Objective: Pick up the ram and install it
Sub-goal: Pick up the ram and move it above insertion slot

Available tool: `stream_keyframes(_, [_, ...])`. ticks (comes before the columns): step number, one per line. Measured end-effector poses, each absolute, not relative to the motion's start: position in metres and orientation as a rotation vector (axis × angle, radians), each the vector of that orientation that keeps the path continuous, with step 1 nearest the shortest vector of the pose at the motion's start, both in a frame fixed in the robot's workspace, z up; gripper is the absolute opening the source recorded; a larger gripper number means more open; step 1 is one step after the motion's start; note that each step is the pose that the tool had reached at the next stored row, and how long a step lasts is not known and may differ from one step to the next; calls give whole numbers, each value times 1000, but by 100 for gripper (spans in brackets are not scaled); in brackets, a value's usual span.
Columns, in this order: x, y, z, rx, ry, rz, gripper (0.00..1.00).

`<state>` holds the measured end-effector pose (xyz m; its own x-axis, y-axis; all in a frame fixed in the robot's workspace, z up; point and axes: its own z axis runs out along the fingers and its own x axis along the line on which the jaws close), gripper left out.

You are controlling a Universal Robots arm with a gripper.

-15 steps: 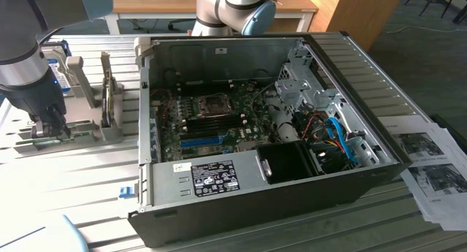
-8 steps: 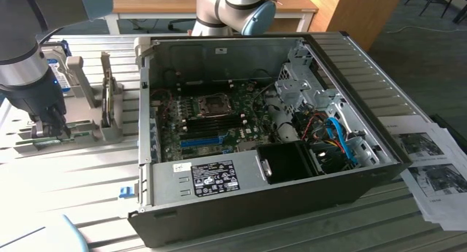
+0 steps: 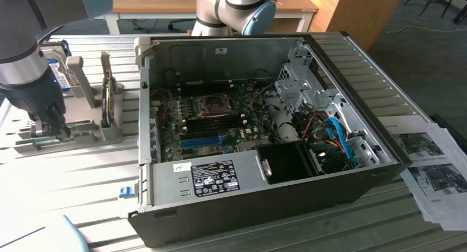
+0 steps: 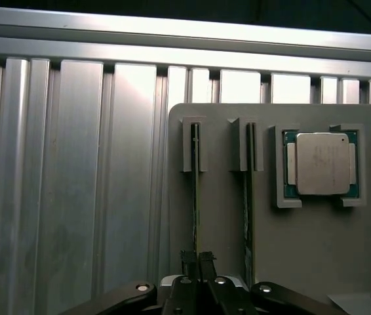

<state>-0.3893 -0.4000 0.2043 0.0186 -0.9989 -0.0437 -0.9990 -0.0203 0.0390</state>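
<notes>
Where my pincer (image 3: pixel 50 129) hangs: low over the grey parts holder (image 3: pixel 95 134) at the exterior view's left, pointing straight down, well apart from the open computer case (image 3: pixel 241 214).
Pincer: clenched on the ram; in the wrist view my pincer (image 4: pixel 197 258) has its fingertips (image 4: pixel 189 259) drawn close together, one on each face of the stick.
Ram (image 4: pixel 195 170): a thin green stick standing on edge in a slot of the holder (image 4: pixel 316 243), seen edge-on, its near end running in between my fingertips.
Second stick (image 4: pixel 248 184): just beside the ram in the neighbouring slot, parallel to it, not touched by me.
Processor (image 4: pixel 321 163): a silver-lidded chip lying flat in a square recess of the holder, on the far side of the second stick from the ram.
Hard drive (image 3: pixel 58 71): upright in the holder behind my arm, blue-and-white label showing.
Computer case: on its side with the panel off, motherboard (image 3: pixel 219 129) facing up, a blue expansion slot (image 3: pixel 201 141) near the board's front edge, the processor socket (image 3: pixel 214 104) farther back.
Table (image 3: pixel 87 186): ribbed aluminium slats under holder and case.
Papers (image 3: pixel 430 164): printed sheets on the table just beside the case, at the exterior view's right.
</notes>
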Motion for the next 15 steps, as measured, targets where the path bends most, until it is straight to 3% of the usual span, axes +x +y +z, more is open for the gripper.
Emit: stream_keyframes(15, [-389,-400,227,-2240,2197,92,11])
